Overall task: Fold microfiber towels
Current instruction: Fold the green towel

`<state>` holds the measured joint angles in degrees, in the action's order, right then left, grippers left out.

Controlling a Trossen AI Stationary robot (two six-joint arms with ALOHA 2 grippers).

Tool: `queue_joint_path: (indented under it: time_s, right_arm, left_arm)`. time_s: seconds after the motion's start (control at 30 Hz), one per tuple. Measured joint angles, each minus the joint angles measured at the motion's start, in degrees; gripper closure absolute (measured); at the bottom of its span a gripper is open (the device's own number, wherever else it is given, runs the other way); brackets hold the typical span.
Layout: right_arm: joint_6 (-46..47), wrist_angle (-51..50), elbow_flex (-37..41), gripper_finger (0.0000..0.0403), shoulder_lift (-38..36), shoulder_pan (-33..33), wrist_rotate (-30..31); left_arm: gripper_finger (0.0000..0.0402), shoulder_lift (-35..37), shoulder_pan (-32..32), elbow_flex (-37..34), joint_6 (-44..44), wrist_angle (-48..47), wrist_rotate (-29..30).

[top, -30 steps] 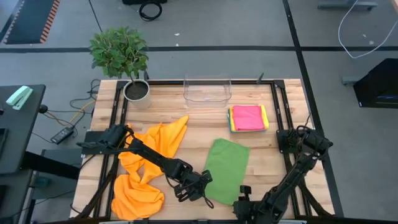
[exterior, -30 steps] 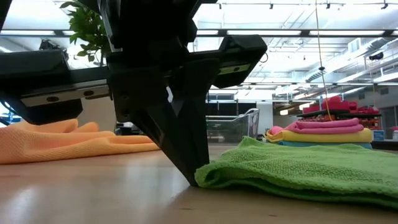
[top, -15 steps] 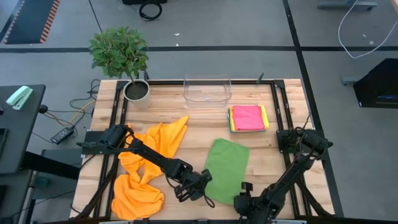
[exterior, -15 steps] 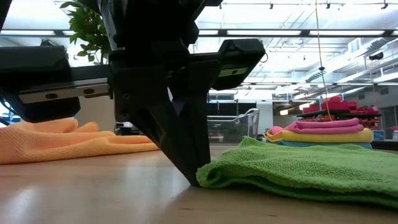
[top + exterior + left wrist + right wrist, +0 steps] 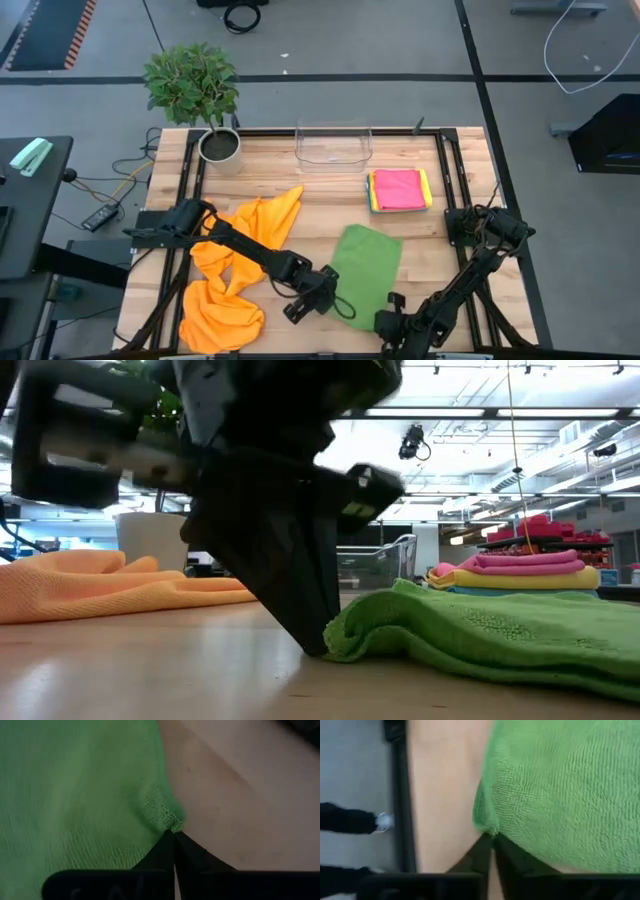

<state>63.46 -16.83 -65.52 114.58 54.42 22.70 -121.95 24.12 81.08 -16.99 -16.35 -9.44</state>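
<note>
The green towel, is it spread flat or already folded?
Already folded, double layer: the green towel lies folded in half, left gripper and right gripper pinching its near corners.

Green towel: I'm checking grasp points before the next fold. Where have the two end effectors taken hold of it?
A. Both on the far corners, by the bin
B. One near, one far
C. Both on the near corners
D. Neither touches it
C. The left end effector and right end effector each pinch a near corner of the green towel, as both wrist views show.
</note>
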Motion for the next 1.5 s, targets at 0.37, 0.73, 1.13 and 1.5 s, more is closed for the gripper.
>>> queue_joint_path:
  time_s: [0.37,0.73,1.13,1.5]
  right_arm:
    - [11.95,3.36,0.13,0.04,-3.3,4.4,1.03]
    - [17.93,8.12,7.0,0.0399,-14.92,7.55,12.45]
    - [-3.91,14.45,3.76,0.0283,-3.74,5.85,7.0]
    - [-22.91,19.86,-7.5,0.0202,7.83,5.33,8.76]
  left_arm:
    - [0.0398,-0.08,-0.55,0.0,22.6,4.52,-25.5]
    - [0.04,2.83,-1.33,0.02,44.13,23.05,-29.02]
    - [0.04,2.8,-3.26,0.02,43.33,15.94,-21.64]
    - [0.04,2.8,-3.56,0.02,42.81,14.23,-21.63]
